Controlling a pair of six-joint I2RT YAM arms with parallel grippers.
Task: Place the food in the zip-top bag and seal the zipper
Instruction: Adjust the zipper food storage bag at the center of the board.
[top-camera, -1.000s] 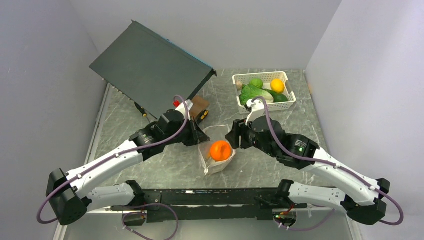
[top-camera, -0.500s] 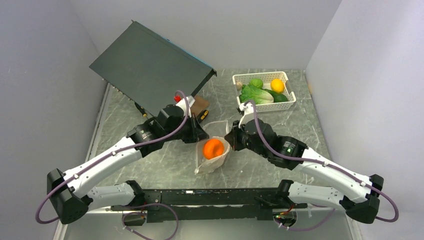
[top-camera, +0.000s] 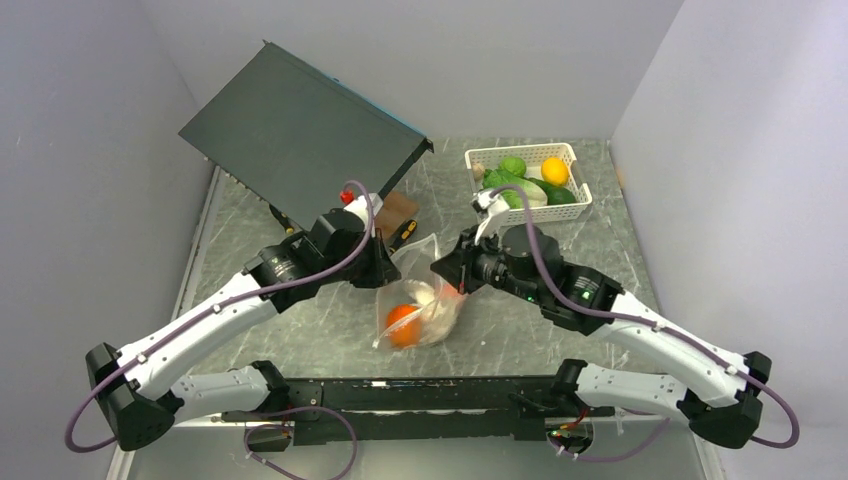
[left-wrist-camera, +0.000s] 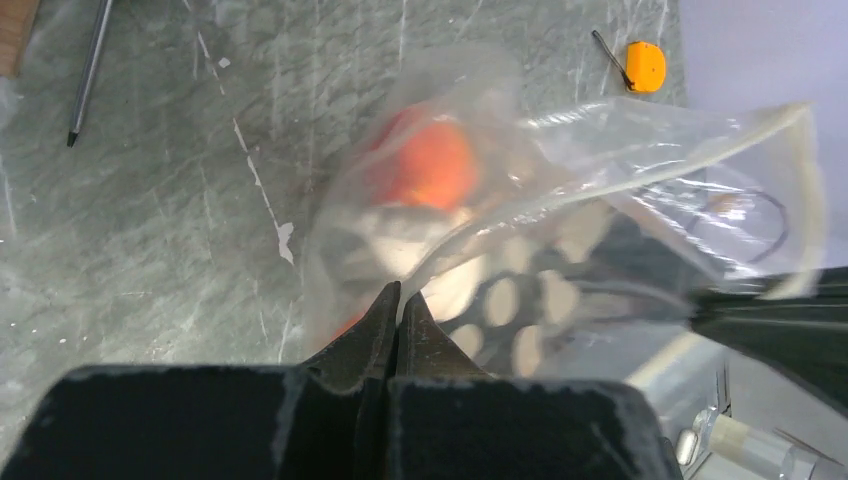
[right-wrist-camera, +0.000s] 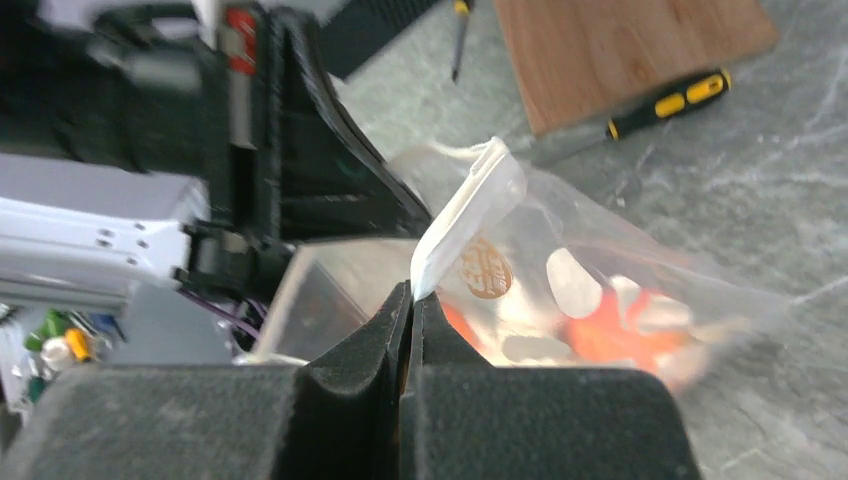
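Observation:
The clear dotted zip-top bag (top-camera: 425, 300) hangs between my two grippers, lifted by its mouth edge. A round orange (top-camera: 402, 322) lies low inside it, blurred in the left wrist view as the orange (left-wrist-camera: 435, 165) behind plastic. My left gripper (top-camera: 385, 272) is shut on one side of the bag's rim, its tips (left-wrist-camera: 400, 295) pinching the film. My right gripper (right-wrist-camera: 412, 293) is shut on the white zipper (right-wrist-camera: 470, 205) at the other side. More food, green leaves (top-camera: 505, 185) and a yellow fruit (top-camera: 554, 170), sits in the basket.
The white slotted basket (top-camera: 520, 150) stands at the back right. A large dark panel (top-camera: 300, 130) leans at the back left, with a wooden block (top-camera: 397, 210) and a yellow-handled screwdriver (right-wrist-camera: 665, 105) beside it. A small orange item (left-wrist-camera: 645, 65) lies on the marble top.
The right gripper has shut on the bag's zipper edge. Both grippers have shifted left and drawn the mouth up, and the orange has slid lower in the bag.

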